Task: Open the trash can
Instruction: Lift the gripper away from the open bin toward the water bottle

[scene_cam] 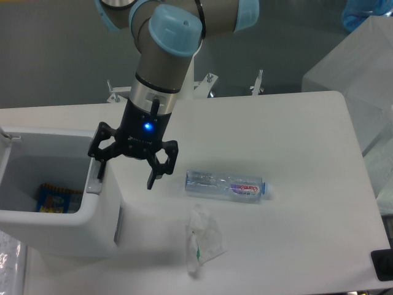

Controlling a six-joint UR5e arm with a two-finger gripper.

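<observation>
Gripper (125,174): jaws spread wide, holding nothing; black body with a blue light lit on its face, pointing down.
Gripper fingers: the one on the bin side (100,170) sits at the grey push tab (94,179), looks to be on it, contact not certain; the other finger hangs above the table, clear of the bin.
Trash can (58,224): boxy white bin directly under and to the camera-left of the gripper, at the table's left edge; top is open and the inside is visible.
Lid: only a white sliver (7,136) shows at the far-left rim, beyond the opening from the gripper; its full position cannot be told.
Inside bin: a blue and yellow packet (55,197) lies on the bottom, below and camera-left of the gripper.
Bottle (226,184): clear plastic, lying on its side, just camera-right of the free finger, not touching it.
Wrapper (201,238): crumpled clear plastic, nearer the camera than the bottle, below-right of the gripper.
Table (295,153): white top, carries all of it.
</observation>
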